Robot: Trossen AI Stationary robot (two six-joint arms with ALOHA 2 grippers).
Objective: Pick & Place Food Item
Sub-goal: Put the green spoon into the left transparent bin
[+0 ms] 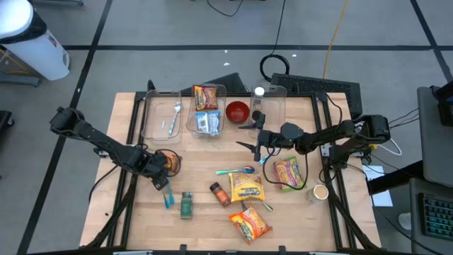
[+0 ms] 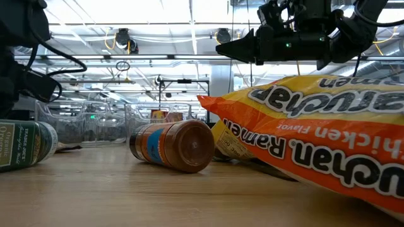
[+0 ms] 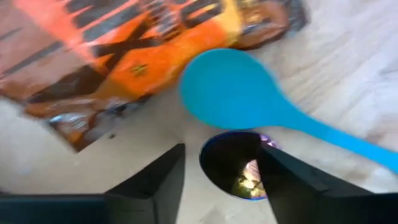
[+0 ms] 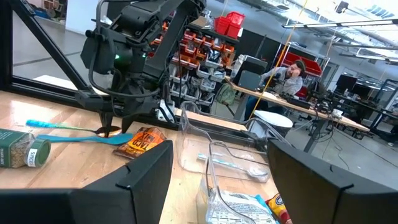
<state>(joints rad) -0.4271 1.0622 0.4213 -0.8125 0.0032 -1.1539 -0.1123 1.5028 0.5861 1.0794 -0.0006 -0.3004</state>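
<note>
Orange food packet (image 1: 172, 161) lies near the table's left edge, just beside the left gripper (image 1: 161, 171), whose fingers are spread with a spoon's dark, shiny bowl between them. In the left wrist view the packet (image 3: 143, 56) is blurred and cut off by the frame, its print unreadable. A blue spoon (image 3: 236, 93) has its bowl just beside the packet, and the dark bowl of the other spoon is below it, between the fingers (image 3: 155, 180). From above, the gripper hides part of the packet, and the spoon's handle (image 1: 168, 197) runs toward the front edge.

The right gripper (image 1: 244, 136) hangs over mid-table, jaws wide apart and empty, with bare wood beneath it. A red bowl (image 1: 238, 111) and clear bins (image 1: 161, 113) stand toward the back edge.

In the low view a ramen packet (image 2: 315, 132) fills the right side and blocks everything behind it. A brown spice jar (image 2: 173, 145) lies on its side, and a green jar (image 2: 25, 145) is cut off at the edge. Open wood lies between the two grippers.
</note>
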